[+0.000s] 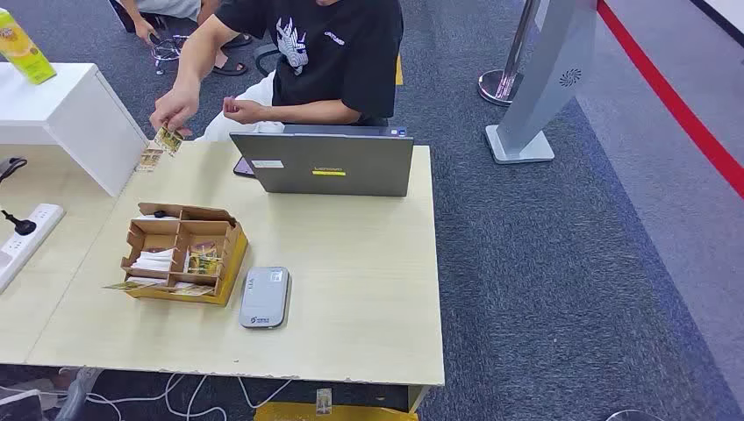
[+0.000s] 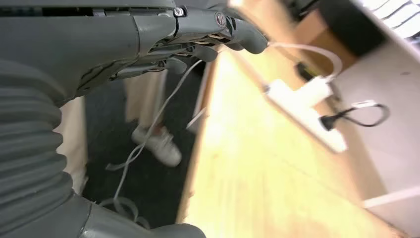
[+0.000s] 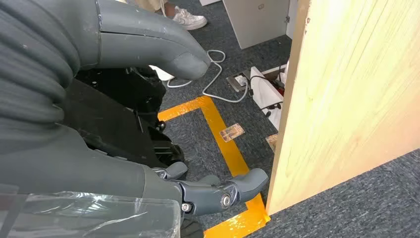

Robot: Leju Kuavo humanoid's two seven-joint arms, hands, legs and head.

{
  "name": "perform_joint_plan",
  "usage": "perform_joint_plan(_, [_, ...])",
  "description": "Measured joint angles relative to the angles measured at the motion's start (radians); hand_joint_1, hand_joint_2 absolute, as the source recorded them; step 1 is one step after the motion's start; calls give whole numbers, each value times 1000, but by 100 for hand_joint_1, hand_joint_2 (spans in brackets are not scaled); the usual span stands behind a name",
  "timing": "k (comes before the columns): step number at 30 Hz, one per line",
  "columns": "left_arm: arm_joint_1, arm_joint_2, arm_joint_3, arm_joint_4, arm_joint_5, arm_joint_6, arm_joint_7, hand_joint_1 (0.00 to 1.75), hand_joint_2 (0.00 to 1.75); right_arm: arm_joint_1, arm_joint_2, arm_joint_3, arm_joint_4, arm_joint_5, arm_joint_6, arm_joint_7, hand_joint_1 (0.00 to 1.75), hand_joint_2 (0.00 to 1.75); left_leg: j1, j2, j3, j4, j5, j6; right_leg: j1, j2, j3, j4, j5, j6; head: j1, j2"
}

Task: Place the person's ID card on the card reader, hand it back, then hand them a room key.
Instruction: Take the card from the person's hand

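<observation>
- An ID card (image 1: 169, 139) is pinched in a person's hand (image 1: 175, 110) over the desk (image 1: 351, 263) at its 11 o'clock corner; a second card (image 1: 150, 159) is seen just below it.
- The card reader (image 1: 265, 297) is laid flat near the front edge, just beside the cardboard organizer (image 1: 182, 253) at its 4 o'clock.
- More cards (image 1: 203, 260) are stored in the organizer's compartments.
- An open laptop (image 1: 323, 163) is stood at 12 o'clock, before the seated person.
- The left hand (image 2: 198, 42) is hung beside the desk edge, fingers loosely apart, nothing held.
- The right hand (image 3: 198, 124) is lowered beside the desk, thumb and fingers spread, nothing held.
</observation>
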Motion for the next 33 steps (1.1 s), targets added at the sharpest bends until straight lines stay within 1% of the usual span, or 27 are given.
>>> perform_joint_plan(2, [-3,17,-12,-14,-28,6,8,0,175,-2,1,0,0,3,-2,0,0,175,0,0,0,0,0,0,0,0,0,0,0,0,0,0])
perform_joint_plan(4, [-11,51,-37,-40,-87,17,24,0,175,-7,4,0,1,9,-4,0,0,175,0,0,0,0,0,0,0,0,0,0,0,0,0,0])
perform_joint_plan(6, [-20,76,-55,-56,-129,24,35,0,175,-10,6,0,2,15,-5,0,0,175,0,0,0,0,0,0,0,0,0,0,0,0,0,0])
perform_joint_plan(12, [-24,86,-61,-61,-144,26,39,0,175,-11,6,0,2,17,-5,0,0,175,0,0,0,0,0,0,0,0,0,0,0,-1,0,0])
perform_joint_plan(14, [-37,110,-78,-71,-184,32,52,0,175,-14,8,0,2,20,-7,0,0,175,0,0,0,0,0,0,0,0,0,0,1,-1,0,0])
perform_joint_plan(15, [-56,139,-102,-81,-233,39,67,0,175,-18,11,0,3,25,-11,1,0,175,0,0,0,0,0,0,0,0,0,0,1,-1,0,0])
perform_joint_plan(18, [-152,275,-220,-111,-447,69,135,0,175,-38,22,1,6,49,-25,6,0,175,0,0,1,0,1,0,0,1,1,0,1,-1,0,0])
perform_joint_plan(19, [-177,308,-250,-117,-499,76,151,0,175,-43,25,1,8,54,-28,7,0,175,0,0,1,0,1,0,0,1,1,0,1,-1,0,0])
perform_joint_plan(20, [-195,331,-271,-121,-534,81,162,0,175,-47,26,2,8,58,-31,8,0,175,0,0,1,0,2,-1,0,1,1,1,1,-1,0,0])
perform_joint_plan(27, [-290,452,-386,-135,-725,109,224,0,175,-64,36,5,11,78,-42,11,0,175,0,1,1,0,2,-1,0,2,1,1,1,-1,0,0])
perform_joint_plan(33, [-385,522,-470,-122,-873,136,281,0,175,-78,44,17,12,91,-51,19,0,175,0,1,0,0,2,-2,0,2,1,1,2,-1,0,0])
